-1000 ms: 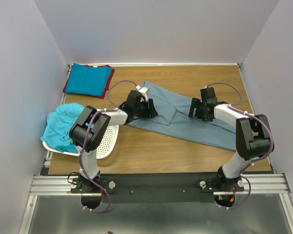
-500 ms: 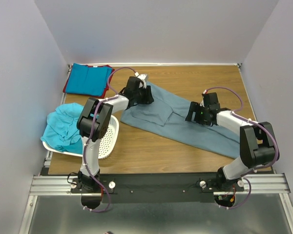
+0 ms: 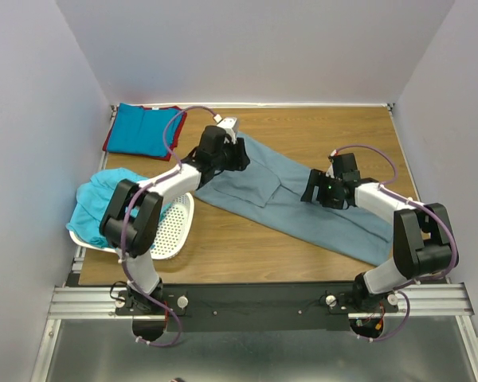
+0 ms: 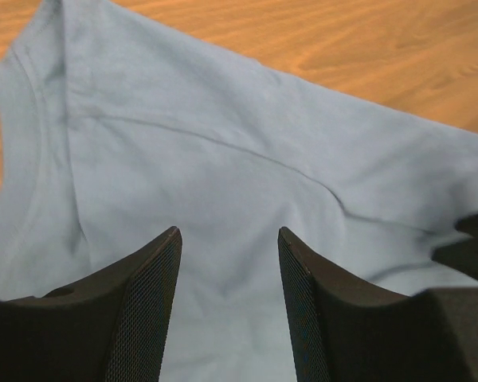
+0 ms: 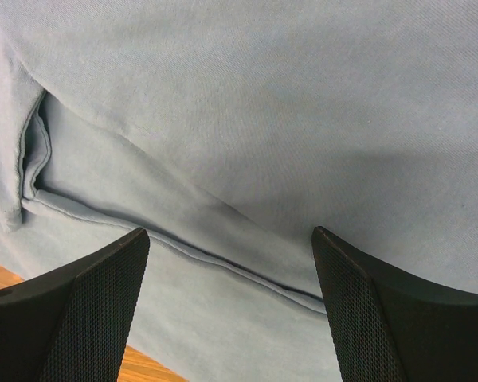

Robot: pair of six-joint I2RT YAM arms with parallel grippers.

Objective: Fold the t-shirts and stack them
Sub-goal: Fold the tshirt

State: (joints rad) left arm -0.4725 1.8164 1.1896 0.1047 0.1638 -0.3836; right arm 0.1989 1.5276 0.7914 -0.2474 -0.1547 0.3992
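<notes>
Top external: pale grey walls (image 3: 247,48) enclose wood-grain worktop (image 3: 247,247). Grey-blue t-shirt (image 3: 303,215) lies diagonally across centre. Turquoise shirt (image 3: 92,207) heaped in white basket (image 3: 171,231), left edge. Blue shirt (image 3: 139,131) folded on red shirt (image 3: 105,146), upper left. Left fingers (image 4: 147,294) and right fingers (image 5: 95,294) spread over grey-blue cloth, pinching nothing.

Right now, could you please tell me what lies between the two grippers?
Only the grey-blue t-shirt, one flap folded over, lies between the left gripper and right gripper; the top view shows it.
</notes>
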